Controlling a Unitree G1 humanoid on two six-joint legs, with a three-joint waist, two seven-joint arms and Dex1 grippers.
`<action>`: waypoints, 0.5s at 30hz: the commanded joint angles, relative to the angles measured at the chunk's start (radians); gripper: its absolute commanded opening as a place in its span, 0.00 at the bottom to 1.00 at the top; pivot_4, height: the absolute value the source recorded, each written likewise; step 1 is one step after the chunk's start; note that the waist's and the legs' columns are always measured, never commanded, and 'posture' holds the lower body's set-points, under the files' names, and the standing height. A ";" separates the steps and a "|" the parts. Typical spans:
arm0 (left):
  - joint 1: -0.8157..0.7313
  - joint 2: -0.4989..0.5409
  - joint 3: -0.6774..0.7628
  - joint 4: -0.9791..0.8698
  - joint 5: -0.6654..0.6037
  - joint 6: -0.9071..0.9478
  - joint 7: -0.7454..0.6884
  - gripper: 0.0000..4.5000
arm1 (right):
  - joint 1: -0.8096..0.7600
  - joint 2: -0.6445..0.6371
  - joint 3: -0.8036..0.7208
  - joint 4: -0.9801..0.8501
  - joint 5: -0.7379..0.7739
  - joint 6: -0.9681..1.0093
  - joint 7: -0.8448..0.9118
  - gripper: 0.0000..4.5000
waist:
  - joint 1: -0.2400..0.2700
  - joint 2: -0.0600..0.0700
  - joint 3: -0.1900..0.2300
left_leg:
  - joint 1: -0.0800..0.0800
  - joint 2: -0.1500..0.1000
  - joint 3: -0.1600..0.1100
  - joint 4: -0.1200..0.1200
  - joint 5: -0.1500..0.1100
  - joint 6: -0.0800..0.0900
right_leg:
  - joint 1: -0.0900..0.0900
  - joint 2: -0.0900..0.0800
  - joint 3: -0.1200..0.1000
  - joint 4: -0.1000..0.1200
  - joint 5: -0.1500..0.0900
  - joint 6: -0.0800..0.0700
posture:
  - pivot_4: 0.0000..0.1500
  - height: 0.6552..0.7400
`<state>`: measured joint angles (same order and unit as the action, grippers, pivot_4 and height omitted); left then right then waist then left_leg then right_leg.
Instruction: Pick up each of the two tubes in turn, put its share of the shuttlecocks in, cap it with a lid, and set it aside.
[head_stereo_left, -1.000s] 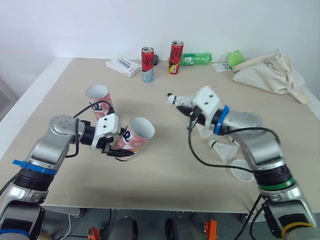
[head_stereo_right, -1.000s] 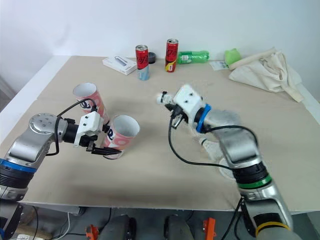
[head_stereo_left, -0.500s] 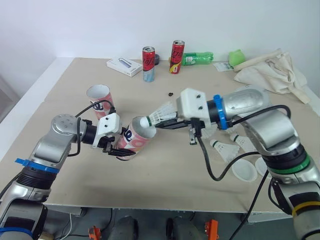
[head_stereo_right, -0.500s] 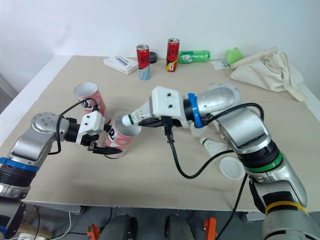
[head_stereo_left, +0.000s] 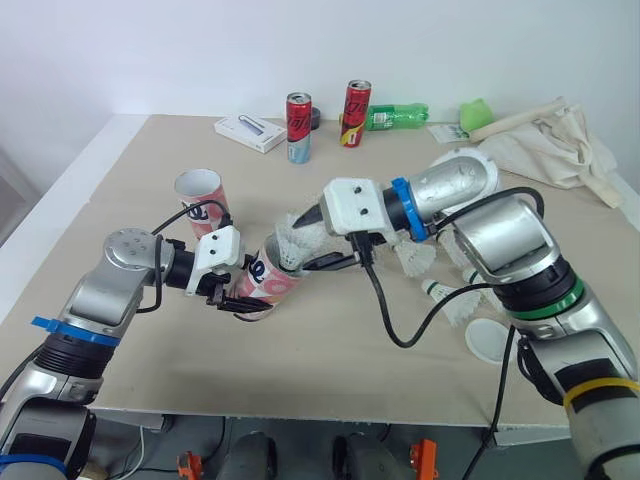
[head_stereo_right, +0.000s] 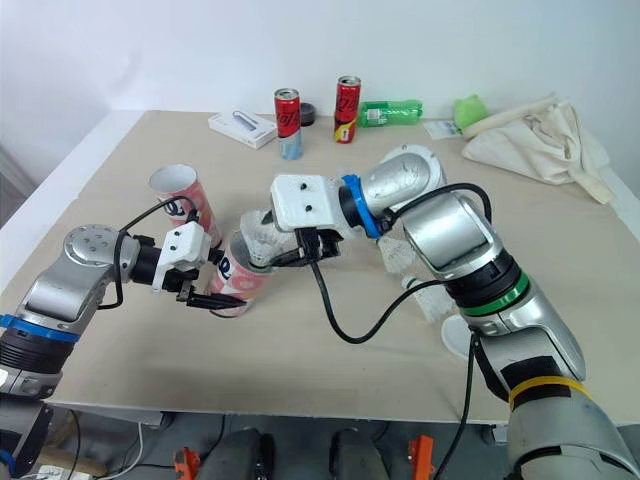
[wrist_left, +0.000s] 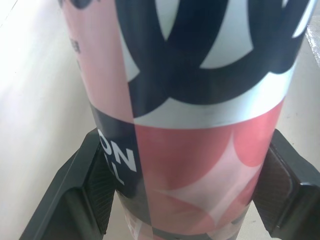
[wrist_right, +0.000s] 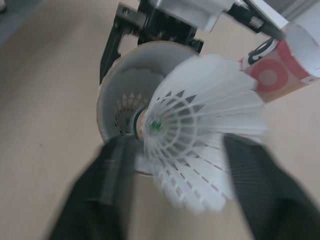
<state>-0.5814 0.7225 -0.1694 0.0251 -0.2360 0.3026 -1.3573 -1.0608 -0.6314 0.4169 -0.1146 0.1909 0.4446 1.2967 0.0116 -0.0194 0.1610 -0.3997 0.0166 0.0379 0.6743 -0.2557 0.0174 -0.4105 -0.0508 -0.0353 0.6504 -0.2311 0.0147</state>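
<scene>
While the left gripper (head_stereo_left: 232, 298) clamps the tilted tube (head_stereo_left: 270, 280) low on its wall, the left eye view puts the right gripper (head_stereo_left: 318, 262) at the tube's mouth with a shuttlecock (head_stereo_left: 292, 240). Cork first and square to the bore seems best, so the feather skirt does not snag the cardboard rim.

From the left wrist, dark rubbery pads (wrist_left: 102, 192) press both sides of the glossy printed cylinder.

From the right wrist, the stiff white skirt flares at the mouth, and another shuttlecock (wrist_right: 122, 107) sits deep inside. This gripper is opening.
</scene>
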 joint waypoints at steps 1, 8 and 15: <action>0.000 -0.014 -0.026 0.001 0.004 -0.002 0.003 0.72 | -0.036 -0.038 -0.126 0.007 0.092 0.081 0.037 0.75 | 0.000 0.000 0.000 | 0.000 0.000 0.000 0.000 0.000 0.000 | 0.000 0.000 0.000 0.000 0.000 0.000 | 1.00 0.91; -0.001 -0.022 -0.028 0.004 0.006 -0.005 0.002 0.72 | 0.083 -0.190 -0.289 -0.050 0.183 0.162 0.043 0.75 | 0.003 0.000 0.000 | -0.001 -0.003 0.000 0.000 0.000 0.001 | 0.000 -0.003 0.000 -0.001 0.000 0.001 | 1.00 0.91; 0.012 -0.020 -0.030 -0.008 0.000 -0.001 -0.002 0.72 | 0.586 -0.365 -0.568 -0.391 0.248 0.313 -0.095 0.75 | 0.019 0.002 0.000 | -0.004 -0.004 -0.004 0.000 -0.001 0.001 | 0.000 -0.005 -0.001 -0.001 -0.002 0.002 | 1.00 0.91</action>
<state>-0.5866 0.7012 -0.1800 0.0192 -0.2390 0.3015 -1.3572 -0.5207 -0.9746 -0.0753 -0.4286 0.4321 0.7252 1.2440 0.0305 -0.0170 0.1612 -0.4044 0.0125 0.0325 0.6738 -0.2565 0.0187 -0.4098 -0.0557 -0.0377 0.6482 -0.2327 0.0170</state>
